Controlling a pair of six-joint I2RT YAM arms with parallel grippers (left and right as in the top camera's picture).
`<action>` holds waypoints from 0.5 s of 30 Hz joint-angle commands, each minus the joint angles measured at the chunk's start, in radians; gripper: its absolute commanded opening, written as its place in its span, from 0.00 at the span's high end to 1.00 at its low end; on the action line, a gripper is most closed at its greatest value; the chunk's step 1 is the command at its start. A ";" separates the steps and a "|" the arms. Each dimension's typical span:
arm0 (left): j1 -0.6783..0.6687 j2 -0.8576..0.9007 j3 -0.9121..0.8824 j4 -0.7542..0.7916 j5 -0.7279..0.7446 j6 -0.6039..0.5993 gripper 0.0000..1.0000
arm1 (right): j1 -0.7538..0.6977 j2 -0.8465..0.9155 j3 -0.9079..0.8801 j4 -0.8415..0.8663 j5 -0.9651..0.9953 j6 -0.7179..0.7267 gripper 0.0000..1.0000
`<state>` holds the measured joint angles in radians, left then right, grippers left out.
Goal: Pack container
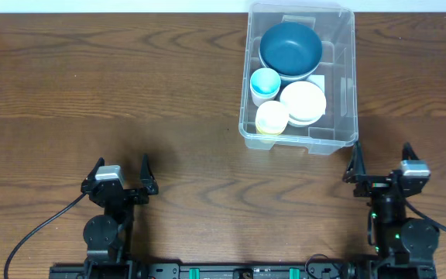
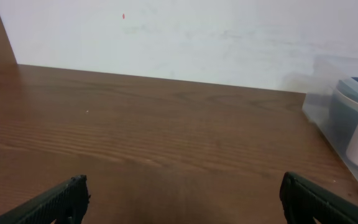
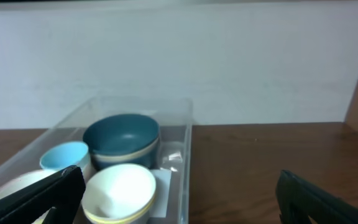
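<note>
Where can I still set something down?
Table left of the container, beyond the left gripper, is bare. Inside, blue bowl, blue cup, white bowl and yellow cup crowd the left; only a strip along its right wall is free.

**Even light, softer wrist views**

Overhead is bright and sharp; the dark brown wood-grain surface [image 1: 130,77] carries faint soft shadows. The large clear rectangular plastic container [image 1: 345,93] shows mild rim glare. Wrist views are softer, the right one bluish; the left end effector [image 2: 182,196] and right end effector [image 3: 179,190] blur at the bottom.
</note>
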<state>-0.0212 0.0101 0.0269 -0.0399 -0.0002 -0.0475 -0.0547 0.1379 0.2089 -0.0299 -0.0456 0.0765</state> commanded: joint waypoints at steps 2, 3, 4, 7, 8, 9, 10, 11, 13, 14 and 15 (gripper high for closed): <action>0.005 -0.005 -0.023 -0.033 -0.012 0.017 0.02 | 0.028 -0.042 -0.082 0.045 -0.012 -0.034 0.01; 0.005 -0.005 -0.023 -0.033 -0.012 0.017 0.02 | 0.030 -0.058 -0.096 0.046 -0.012 -0.038 0.01; 0.005 -0.005 -0.023 -0.033 -0.012 0.017 0.02 | 0.030 -0.075 -0.109 0.046 -0.013 -0.046 0.01; 0.005 -0.005 -0.023 -0.033 -0.012 0.017 0.02 | 0.030 -0.130 -0.139 0.045 -0.013 -0.051 0.01; 0.005 -0.005 -0.023 -0.033 -0.012 0.017 0.02 | 0.031 -0.134 -0.146 0.051 -0.013 -0.055 0.01; 0.005 -0.005 -0.023 -0.033 -0.012 0.017 0.02 | 0.033 -0.132 -0.147 0.054 -0.014 -0.058 0.01; 0.005 -0.005 -0.023 -0.033 -0.012 0.017 0.02 | 0.035 -0.133 -0.148 0.053 -0.015 -0.060 0.01; 0.005 -0.005 -0.023 -0.033 -0.012 0.017 0.02 | 0.038 -0.133 -0.148 0.053 -0.015 -0.069 0.01; 0.005 -0.005 -0.023 -0.033 -0.012 0.017 0.02 | 0.048 -0.133 -0.148 0.053 -0.015 -0.092 0.01; 0.005 -0.005 -0.023 -0.033 -0.012 0.017 0.02 | 0.053 -0.133 -0.148 0.051 -0.015 -0.104 0.01; 0.005 -0.005 -0.023 -0.033 -0.012 0.017 0.02 | 0.060 -0.133 -0.148 0.048 -0.015 -0.119 0.01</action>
<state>-0.0212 0.0105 0.0269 -0.0399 -0.0002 -0.0475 -0.0196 0.0166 0.0689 0.0193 -0.0540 0.0124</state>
